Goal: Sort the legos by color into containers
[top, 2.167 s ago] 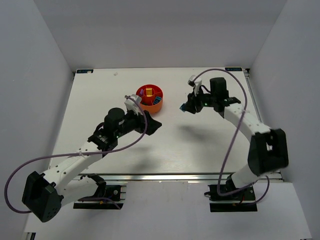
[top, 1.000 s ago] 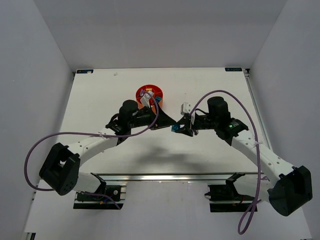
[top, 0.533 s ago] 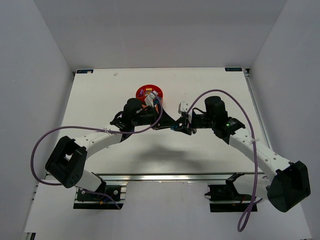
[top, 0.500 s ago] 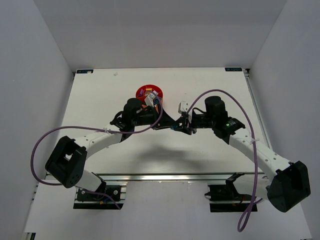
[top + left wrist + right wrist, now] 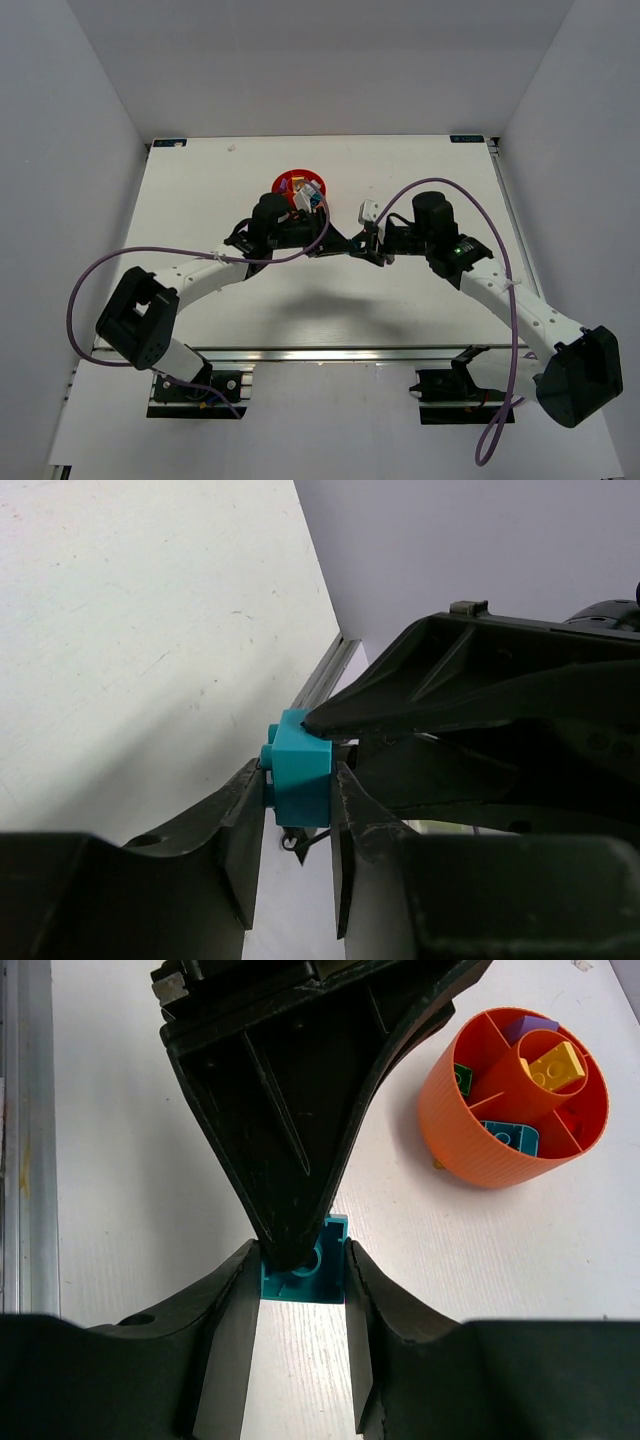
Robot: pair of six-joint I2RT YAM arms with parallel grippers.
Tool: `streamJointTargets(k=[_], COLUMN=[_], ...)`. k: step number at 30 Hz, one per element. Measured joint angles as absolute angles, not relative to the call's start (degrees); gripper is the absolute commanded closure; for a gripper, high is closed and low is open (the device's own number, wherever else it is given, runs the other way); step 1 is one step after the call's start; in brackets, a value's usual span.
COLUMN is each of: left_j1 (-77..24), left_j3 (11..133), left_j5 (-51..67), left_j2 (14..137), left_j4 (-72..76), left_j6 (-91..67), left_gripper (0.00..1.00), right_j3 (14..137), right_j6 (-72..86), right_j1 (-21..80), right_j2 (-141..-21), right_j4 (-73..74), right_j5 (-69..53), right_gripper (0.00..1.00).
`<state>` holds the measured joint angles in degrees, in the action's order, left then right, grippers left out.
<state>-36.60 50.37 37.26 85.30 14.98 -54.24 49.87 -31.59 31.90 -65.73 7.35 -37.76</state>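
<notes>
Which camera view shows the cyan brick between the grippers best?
The left wrist view: the cyan brick shows a whole side with studs, between the left gripper's fingers. In the right wrist view, between the right gripper's fingers, the left gripper covers its upper part. In the top view the two meeting grippers hide it.

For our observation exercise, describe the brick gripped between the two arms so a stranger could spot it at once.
Beside the orange bowl, over the white table, the left tool and right tool meet tip to tip. Both pinch one small cyan brick, the only brick in view outside the bowl.
</notes>
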Motion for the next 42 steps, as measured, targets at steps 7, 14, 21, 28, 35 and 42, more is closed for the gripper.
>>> streamJointTargets(k=[7, 14, 21, 28, 35, 42], left_j1=[-36.84, -36.40, -36.01, -35.90, -35.86, -36.23], left_j3=[52.75, 61.80, 73.36, 80.01, 82.74, 85.84], left_j5=[36.25, 29.61, 15.14, 2.44, -5.72, -11.44], left_j2=[85.97, 85.67, 86.19, 92.75, 101.38, 104.81], left_j4=[12.34, -0.03, -16.62, -24.18, -27.46, -27.38], left_j6=[-51.86, -40.60, -21.69, -7.20, -2.46, -0.95], left_gripper=[0.84, 0.87, 0.92, 0.91, 0.90, 0.89], right_j3=[49.80, 47.16, 40.14, 38.26, 38.26, 38.26], right_j6=[-30.76, -30.50, -28.23, -24.95, -23.03, -22.83], right_j1=[31.90, 31.88, 30.52, 26.20, 23.09, 20.73], right_j2=[-65.56, -62.63, -58.15, -57.56, -56.58, -54.83], right_j4=[6.63, 4.97, 3.03, 2.57, 2.94, 2.90], right_j5=[-37.34, -33.32, -23.18, -18.31, -18.33, -19.03], right_gripper=[0.11, 0.11, 0.14, 1.00, 1.00, 1.00])
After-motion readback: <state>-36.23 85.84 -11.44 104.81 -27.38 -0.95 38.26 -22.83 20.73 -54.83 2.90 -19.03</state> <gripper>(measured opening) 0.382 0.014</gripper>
